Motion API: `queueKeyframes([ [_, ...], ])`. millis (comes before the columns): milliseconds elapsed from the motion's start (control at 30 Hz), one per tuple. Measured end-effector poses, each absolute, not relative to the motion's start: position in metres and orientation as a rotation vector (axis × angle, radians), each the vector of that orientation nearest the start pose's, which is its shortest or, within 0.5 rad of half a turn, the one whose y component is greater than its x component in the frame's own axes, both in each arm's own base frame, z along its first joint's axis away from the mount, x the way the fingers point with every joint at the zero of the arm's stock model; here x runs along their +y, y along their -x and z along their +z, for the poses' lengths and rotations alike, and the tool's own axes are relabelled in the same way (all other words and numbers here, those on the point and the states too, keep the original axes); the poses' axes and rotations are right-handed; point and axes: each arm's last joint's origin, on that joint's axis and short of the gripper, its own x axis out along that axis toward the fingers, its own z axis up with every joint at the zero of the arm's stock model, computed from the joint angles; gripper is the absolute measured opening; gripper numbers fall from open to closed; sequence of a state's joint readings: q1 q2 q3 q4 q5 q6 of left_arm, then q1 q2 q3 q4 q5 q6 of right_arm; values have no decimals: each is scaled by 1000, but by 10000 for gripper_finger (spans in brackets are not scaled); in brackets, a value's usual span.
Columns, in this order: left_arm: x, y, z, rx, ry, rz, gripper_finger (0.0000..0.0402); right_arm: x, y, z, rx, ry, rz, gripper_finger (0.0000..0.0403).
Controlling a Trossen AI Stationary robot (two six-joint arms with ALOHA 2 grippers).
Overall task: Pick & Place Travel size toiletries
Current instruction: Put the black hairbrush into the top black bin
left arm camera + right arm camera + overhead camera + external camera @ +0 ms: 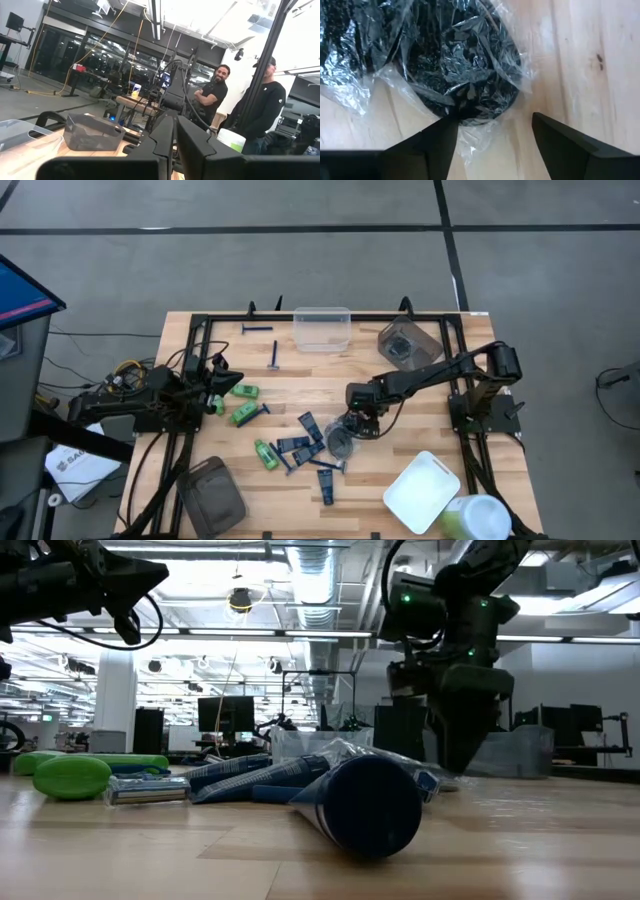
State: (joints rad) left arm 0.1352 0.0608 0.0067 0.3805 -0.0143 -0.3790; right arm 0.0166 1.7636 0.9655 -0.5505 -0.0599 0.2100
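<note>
Right gripper: fingers spread over plastic-wrapped disc.
Left gripper: closed, empty, aloft.
Around: navy tubes.
Left wrist view only: two people beyond the table.

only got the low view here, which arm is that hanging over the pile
Observer: The right gripper, over a wrapped dark disc.
Operator: jaws open?
Observer: Yes, open; one finger touches the disc's wrapper, the other stands clear of it.
Operator: where's the left one
Observer: The left gripper is shut, at the table's left side beside a green bottle, holding nothing that I can see.
</note>
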Motion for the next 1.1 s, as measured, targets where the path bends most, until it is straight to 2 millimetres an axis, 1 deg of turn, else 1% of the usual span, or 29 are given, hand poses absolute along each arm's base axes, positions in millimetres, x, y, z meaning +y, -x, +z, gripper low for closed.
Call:
queueKeyframes([
  [100, 13, -95, 197, -352, 355, 85, 19, 6, -305, 132, 1365, -203, -84, 214],
  [167, 13, -95, 198, -353, 355, 84, 19, 6, -305, 129, 1376, -202, -87, 183],
  [233, 13, -95, 198, -353, 355, 84, 19, 6, -305, 129, 1379, -203, -88, 141],
  [367, 13, -95, 198, -353, 355, 84, 19, 7, -304, 132, 1379, -213, -79, 45],
  [400, 13, -95, 197, -353, 355, 84, 19, 7, -303, 133, 1375, -220, -69, 24],
  [433, 13, -95, 198, -353, 355, 84, 19, 7, -303, 134, 1371, -224, -64, 13],
  [567, 13, -95, 198, -354, 355, 85, 19, 5, -299, 141, 1366, -230, -71, 16],
  [700, 13, -95, 198, -354, 355, 84, 19, -1, -298, 155, 1309, -246, -82, 3],
  [833, 13, -95, 198, -356, 355, 84, 19, -8, -295, 172, 1242, -273, -103, 3],
  [1100, 13, -95, 198, -363, 354, 82, 19, -22, -280, 214, 1073, -304, -134, 1],
])
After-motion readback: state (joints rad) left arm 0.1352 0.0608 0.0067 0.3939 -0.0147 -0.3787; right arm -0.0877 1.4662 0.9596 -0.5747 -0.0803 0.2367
